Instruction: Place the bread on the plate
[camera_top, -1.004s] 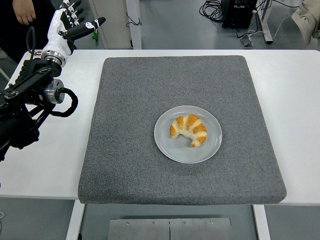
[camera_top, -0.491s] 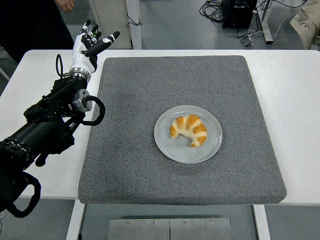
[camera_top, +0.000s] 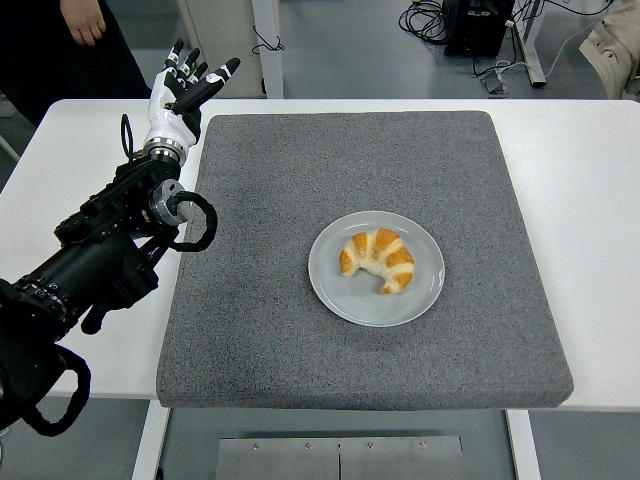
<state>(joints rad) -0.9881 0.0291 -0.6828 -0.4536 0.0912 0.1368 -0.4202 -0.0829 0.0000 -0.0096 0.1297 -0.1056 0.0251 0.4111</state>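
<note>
The bread (camera_top: 377, 260), a croissant, lies on the plate (camera_top: 334, 289), a little right of the middle of the grey mat (camera_top: 260, 200). It is curved, its long axis running from far-left to near-right, with the open side of the curve facing near-left. Judged from this, the placing looks done: the bread rests wholly inside the rim, touching nothing else.

The left hand (camera_top: 183, 88) is raised at the mat's far-left corner, fingers spread wide and holding nothing. The bread lies well apart from it, to the right and nearer. The left arm (camera_top: 110, 250) runs in over the table's left side. It is the only arm in view, so any further reach would fall to it.

A person's hand (camera_top: 82, 20) shows at the far left, clear of the table (camera_top: 570, 160).
</note>
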